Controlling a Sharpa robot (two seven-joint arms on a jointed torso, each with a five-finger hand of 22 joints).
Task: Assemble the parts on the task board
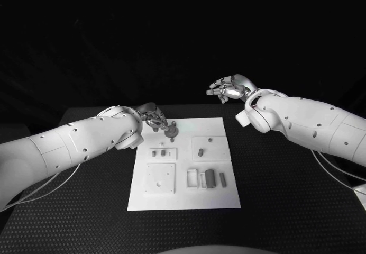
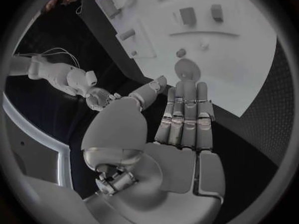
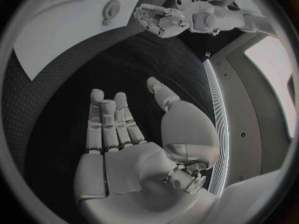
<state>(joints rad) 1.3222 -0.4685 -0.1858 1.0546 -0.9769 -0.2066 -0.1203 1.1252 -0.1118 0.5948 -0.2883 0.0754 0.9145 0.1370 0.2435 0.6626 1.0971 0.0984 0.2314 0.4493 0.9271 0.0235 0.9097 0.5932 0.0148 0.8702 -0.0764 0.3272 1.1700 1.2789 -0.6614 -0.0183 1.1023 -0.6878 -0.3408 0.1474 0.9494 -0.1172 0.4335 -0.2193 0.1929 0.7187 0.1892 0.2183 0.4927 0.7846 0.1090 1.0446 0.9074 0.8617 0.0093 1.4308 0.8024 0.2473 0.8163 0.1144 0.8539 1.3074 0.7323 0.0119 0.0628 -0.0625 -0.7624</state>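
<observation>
Evidently, assembly was judged barely begun: several small parts [image 1: 222,179] were seen lying loose on the task board [image 1: 213,201]. A round part [image 1: 171,128] sat beneath the left hand [image 1: 155,118], its fingers straight and empty. The right hand [image 1: 231,87] was raised beyond the board, fingers loosely curled, nothing held.

A robotics lab bench: a black table [image 1: 290,211] bearing a white task board [image 1: 217,196] under darkness.
</observation>
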